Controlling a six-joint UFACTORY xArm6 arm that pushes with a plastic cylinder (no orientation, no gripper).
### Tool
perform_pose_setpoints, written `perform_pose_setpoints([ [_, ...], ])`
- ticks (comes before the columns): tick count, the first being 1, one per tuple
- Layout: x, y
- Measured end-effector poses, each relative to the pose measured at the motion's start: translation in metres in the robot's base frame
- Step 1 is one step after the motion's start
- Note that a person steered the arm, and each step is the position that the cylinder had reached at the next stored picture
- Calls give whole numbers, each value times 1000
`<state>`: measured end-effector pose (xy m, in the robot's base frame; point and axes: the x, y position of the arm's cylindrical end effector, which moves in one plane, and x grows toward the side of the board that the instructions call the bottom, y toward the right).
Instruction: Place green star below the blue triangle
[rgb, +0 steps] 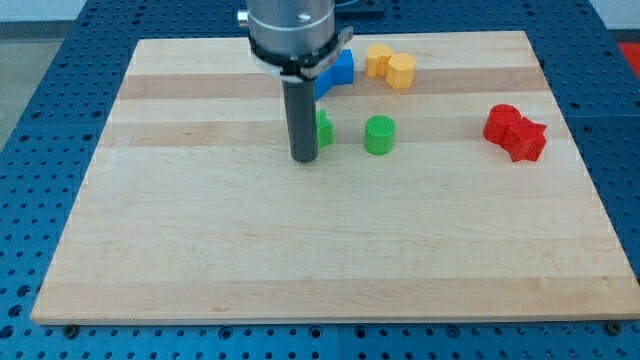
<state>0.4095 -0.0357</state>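
A green block, mostly hidden behind the rod, shows as a sliver (324, 129) at the board's upper middle; its shape cannot be made out. A blue block (340, 70), the blue triangle, sits above it, partly hidden by the arm. My tip (304, 158) rests on the board touching the hidden green block's left side, below the blue block. A green cylinder (379, 134) stands to the right of the tip.
Two yellow blocks (378, 60) (401, 71) sit next to each other at the view's top, right of the blue block. Two red blocks (503, 123) (528, 139) touch each other at the right. The wooden board (200, 250) lies on a blue perforated table.
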Motion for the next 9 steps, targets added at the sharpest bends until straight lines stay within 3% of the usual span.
perform_pose_setpoints([
  [2, -35, 29],
  [4, -19, 88],
  [5, -31, 96],
  [7, -45, 39],
  [9, -40, 30],
])
